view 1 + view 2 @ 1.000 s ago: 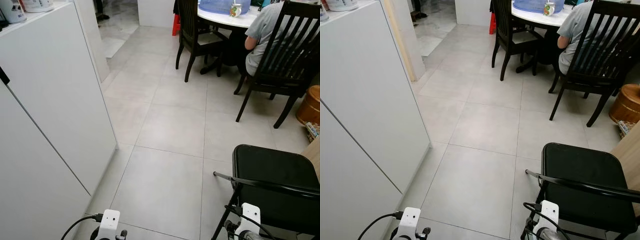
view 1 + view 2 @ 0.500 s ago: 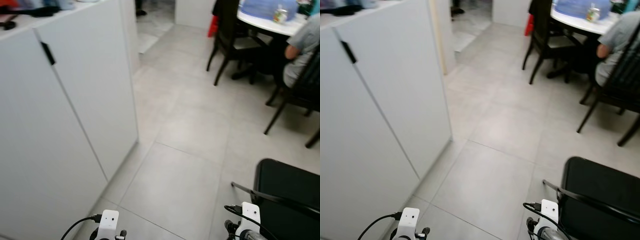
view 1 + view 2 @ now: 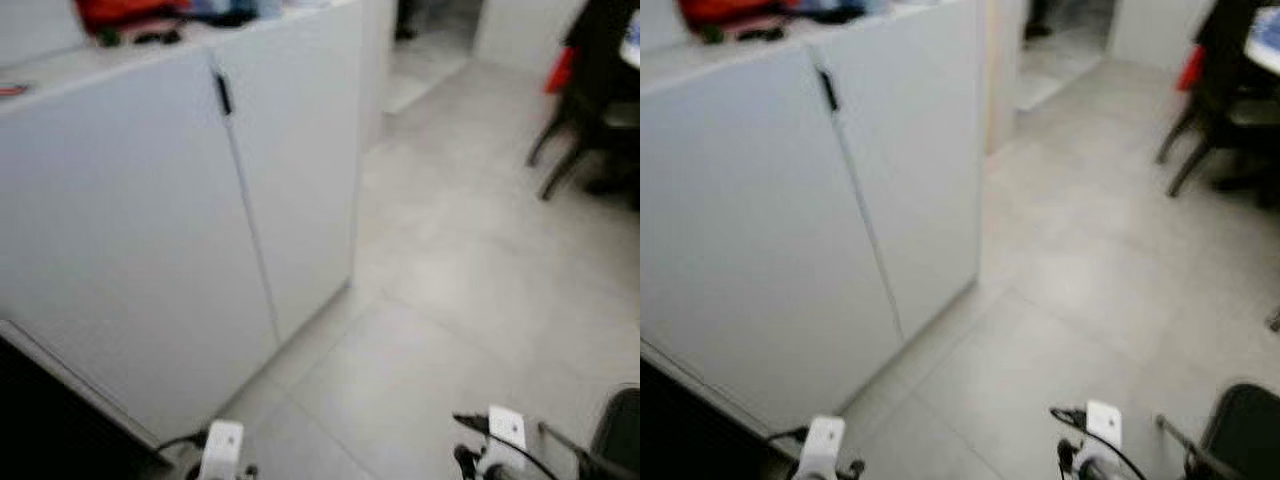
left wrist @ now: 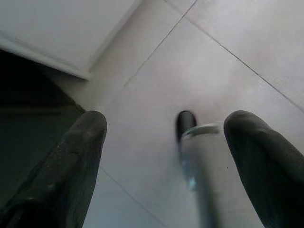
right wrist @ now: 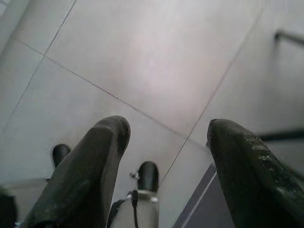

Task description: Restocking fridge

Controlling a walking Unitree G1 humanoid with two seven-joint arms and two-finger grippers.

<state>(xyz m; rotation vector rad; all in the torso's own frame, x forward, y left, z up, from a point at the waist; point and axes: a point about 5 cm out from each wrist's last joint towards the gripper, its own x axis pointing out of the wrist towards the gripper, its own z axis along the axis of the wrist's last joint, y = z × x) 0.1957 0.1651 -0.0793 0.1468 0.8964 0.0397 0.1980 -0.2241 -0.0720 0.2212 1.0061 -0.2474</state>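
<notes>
- no fridge or items to stock can be made out; head views are blurred, nearest candidate is the dark unit at the lower left, beside the white cabinet of two flat doors with a small dark handle near the top of the seam, so where the fridge is I cannot tell
- cabinet top carries clutter, something red and dark bits, too smeared to name
- dark unit low beside the near end of the cabinet, contents unreadable
- left gripper hangs low over the grey tiled floor, fingers spread wide, nothing between them; cabinet base and that dark unit sit just beyond it in the left wrist view
- right gripper also hangs over the tiles, fingers spread, holding nothing; a black folding chair is near it on the robot's right
- both wrists show as white blocks at the bottom of the head views
- dark dining chair and a red thing behind it far off on the right, well apart from the robot
- step in hand looks like walk/turn to find the fridge, task barely begun, hands empty
- to do it well: settle the turn so the blur clears, then confirm which unit is the fridge before reaching
- keep both arms tucked low, mind the folding chair on the right and the cabinet corner on the left while pivoting
- square up facing the door handle, near enough to reach, leaving room for the door to swing
</notes>
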